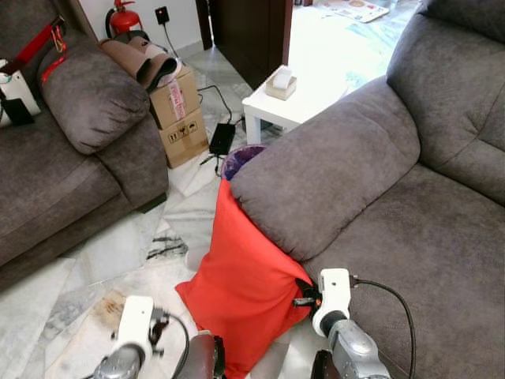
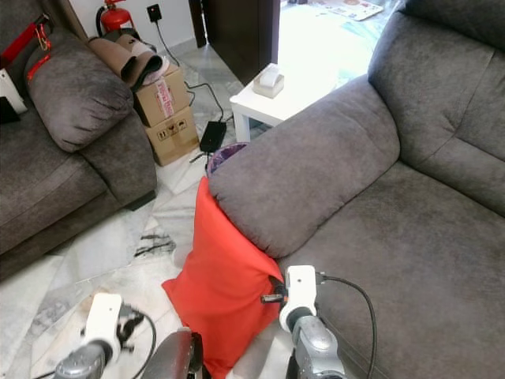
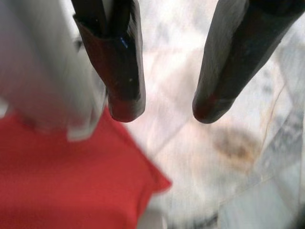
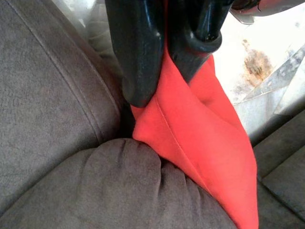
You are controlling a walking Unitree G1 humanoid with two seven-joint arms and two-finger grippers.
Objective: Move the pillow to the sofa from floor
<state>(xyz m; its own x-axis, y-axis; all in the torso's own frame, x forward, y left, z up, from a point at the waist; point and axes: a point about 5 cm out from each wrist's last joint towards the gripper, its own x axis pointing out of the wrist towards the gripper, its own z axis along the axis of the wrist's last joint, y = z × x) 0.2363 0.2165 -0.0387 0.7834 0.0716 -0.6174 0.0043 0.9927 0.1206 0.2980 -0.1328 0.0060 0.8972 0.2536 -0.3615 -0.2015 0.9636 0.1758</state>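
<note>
Right gripper (image 4: 164,81): pinched shut on a corner of the red pillow (image 1: 241,284), right beside the sofa armrest (image 1: 323,181).
Pillow: propped on the marble floor (image 1: 118,253), leaning against the armrest.
Left gripper (image 3: 167,109): fingers spread, hovering over floor by the pillow's other corner.
Advice: grip to be kept firm, pillow lifted clear above the armrest, then swung onto the seat (image 1: 426,260).

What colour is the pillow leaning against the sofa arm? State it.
Plain red, no pattern. The pillow shows best in the left eye view.
</note>
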